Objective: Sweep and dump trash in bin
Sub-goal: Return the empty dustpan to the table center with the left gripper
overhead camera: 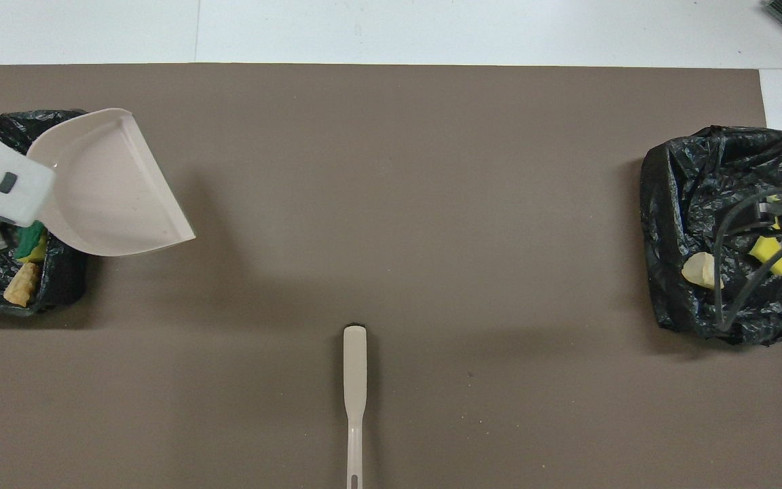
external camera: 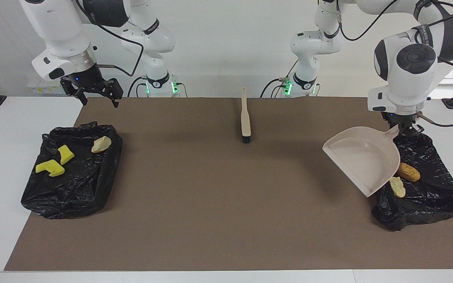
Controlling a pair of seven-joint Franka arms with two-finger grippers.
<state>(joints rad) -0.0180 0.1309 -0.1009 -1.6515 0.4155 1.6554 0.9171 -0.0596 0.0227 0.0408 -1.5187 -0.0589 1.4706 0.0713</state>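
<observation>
Left gripper point(external camera: 406, 129) clenched on dustpan point(external camera: 362, 157) handle, over bin point(external camera: 427, 196); right gripper point(external camera: 92, 92) released, over other bin.

A brush point(external camera: 245, 120) lies mid-table near the robots, a trash-filled bin point(external camera: 73, 184) sits at each end, and a dustpan point(external camera: 362, 157) hangs over the left arm's bin point(external camera: 427, 196).

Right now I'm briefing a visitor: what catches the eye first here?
The beige dustpan, held up by the left gripper beside the black bin at the left arm's end. Another bin with yellow sponge pieces lies at the right arm's end, and a brush lies mid-table.
</observation>
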